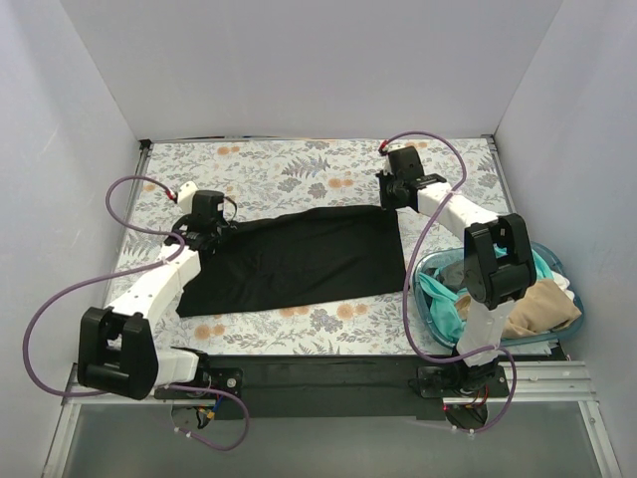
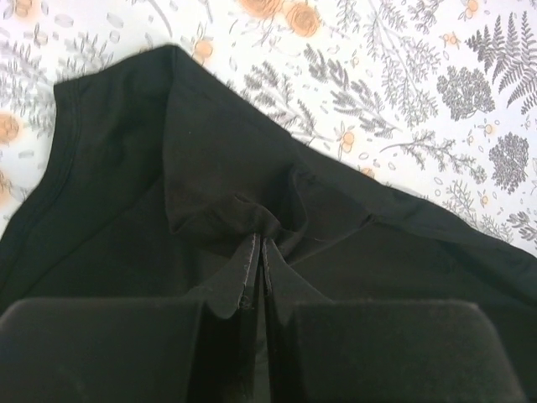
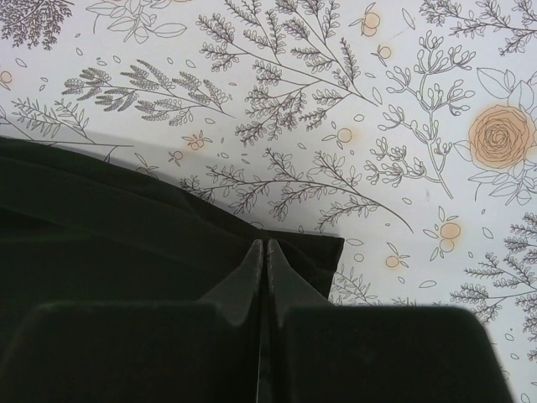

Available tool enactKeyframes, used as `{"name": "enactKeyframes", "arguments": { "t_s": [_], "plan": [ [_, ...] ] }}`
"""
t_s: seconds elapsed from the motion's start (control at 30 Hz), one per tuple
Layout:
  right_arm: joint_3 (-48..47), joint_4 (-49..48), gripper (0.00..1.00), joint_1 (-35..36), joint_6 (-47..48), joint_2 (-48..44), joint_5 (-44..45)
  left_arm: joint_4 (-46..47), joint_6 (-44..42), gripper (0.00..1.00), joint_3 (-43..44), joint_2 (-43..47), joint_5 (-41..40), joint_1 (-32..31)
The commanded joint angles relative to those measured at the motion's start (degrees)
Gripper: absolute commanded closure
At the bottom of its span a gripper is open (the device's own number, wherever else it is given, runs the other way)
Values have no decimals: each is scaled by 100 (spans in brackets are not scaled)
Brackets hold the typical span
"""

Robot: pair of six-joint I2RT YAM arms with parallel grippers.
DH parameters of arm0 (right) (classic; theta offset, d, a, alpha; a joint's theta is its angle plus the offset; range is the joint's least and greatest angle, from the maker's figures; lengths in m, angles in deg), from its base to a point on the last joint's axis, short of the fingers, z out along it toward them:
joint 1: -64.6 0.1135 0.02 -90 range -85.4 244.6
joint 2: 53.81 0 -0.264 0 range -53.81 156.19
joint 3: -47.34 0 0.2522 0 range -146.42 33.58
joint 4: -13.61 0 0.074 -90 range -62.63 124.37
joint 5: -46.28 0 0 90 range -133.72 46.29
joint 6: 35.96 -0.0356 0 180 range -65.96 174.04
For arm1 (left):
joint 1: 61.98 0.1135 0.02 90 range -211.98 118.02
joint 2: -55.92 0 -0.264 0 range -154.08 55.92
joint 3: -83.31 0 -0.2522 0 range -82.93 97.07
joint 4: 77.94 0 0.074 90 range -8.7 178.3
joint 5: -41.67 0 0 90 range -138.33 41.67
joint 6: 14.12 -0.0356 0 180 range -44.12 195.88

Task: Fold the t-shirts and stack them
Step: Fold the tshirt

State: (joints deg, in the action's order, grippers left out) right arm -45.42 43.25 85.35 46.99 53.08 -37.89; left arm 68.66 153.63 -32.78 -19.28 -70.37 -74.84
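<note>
While both arms are stretched out over the bench (image 1: 299, 164), the black t-shirt (image 1: 299, 261) is stretched across the middle of the flowery cover with its far edge held up off it, longer side running left to right.

The left fingers (image 2: 248, 270) are clamped tight on it. In the left wrist view the tips meet on a little puckered ridge of black cloth, a bit in from the shirt's left edge, with creases fanning out from the pinch. You can also see a stitched edge running down the left side of that view.

The right fingers (image 3: 252, 270) are pressed together too, right at the far right corner of the shirt. In the right wrist view the tips sit on the very corner, with bare floral bench just past them. It looks like they've got the corner pinched, though only a sliver of cloth is in there.

Off to the right, near the front edge, there's the blue tub (image 1: 422, 301), partly under the right arm's elbow. A teal t-shirt (image 1: 438, 295) spills over its left side, a tan t-shirt (image 1: 532, 311) fills the right part, and a bit of white cloth (image 1: 563, 283) peeks out at the back.
</note>
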Motion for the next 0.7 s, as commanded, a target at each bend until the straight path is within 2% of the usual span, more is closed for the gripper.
{"name": "enactKeyframes", "arguments": {
  "t_s": [0.0, 0.23, 0.67],
  "plan": [
    [122, -208, 99, 8, 37, -335, 42, -22, 397, 100, -365, 662, -46, -50],
    [254, -243, 99, 8, 46, -467, -55, -277, 723, 100, -717, 1683, 147, -102],
    [508, -287, 99, 8, 72, -635, -134, -1560, 1576, 100, -1253, 2605, 165, -129]
  ]
}}
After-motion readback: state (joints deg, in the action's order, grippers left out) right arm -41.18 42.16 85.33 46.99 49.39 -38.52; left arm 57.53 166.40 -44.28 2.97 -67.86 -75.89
